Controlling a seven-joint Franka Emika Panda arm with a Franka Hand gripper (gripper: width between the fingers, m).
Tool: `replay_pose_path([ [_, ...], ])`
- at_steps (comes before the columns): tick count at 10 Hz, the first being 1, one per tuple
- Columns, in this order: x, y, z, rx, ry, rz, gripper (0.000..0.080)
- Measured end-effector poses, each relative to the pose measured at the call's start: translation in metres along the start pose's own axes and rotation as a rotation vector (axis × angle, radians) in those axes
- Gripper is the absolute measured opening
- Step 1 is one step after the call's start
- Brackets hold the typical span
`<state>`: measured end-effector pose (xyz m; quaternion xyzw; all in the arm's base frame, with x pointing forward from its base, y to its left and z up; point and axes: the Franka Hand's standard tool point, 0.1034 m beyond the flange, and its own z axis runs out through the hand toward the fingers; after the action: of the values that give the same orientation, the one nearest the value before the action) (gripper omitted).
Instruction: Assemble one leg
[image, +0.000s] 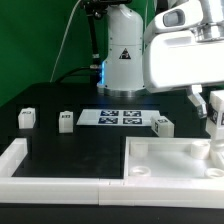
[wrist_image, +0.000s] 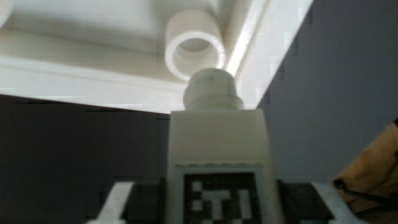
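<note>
My gripper (image: 214, 122) is shut on one leg (image: 215, 112) and holds it over the far right corner of the large white tray-like part (image: 165, 160). In the wrist view the gripper (wrist_image: 221, 200) clamps the leg (wrist_image: 217, 140) from both sides, with its tag facing the camera. The leg's round peg end (wrist_image: 210, 88) sits just short of a round socket (wrist_image: 192, 47) in the tray's corner. Three other legs stand on the black table: two at the exterior view's left (image: 26, 118) (image: 66, 122) and one near the middle right (image: 162, 124).
The marker board (image: 120, 117) lies behind the tray, in front of the arm's base (image: 124, 60). A white raised border (image: 18, 160) runs along the front left of the table. A white cable hangs at the back left.
</note>
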<state>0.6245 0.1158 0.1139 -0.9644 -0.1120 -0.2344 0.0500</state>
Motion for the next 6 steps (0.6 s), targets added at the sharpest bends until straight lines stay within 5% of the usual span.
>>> replay_pose_path([
  [6, -0.0011, 0.0056, 0.0049, -0.014, 0.034, 0.001, 0.0290],
])
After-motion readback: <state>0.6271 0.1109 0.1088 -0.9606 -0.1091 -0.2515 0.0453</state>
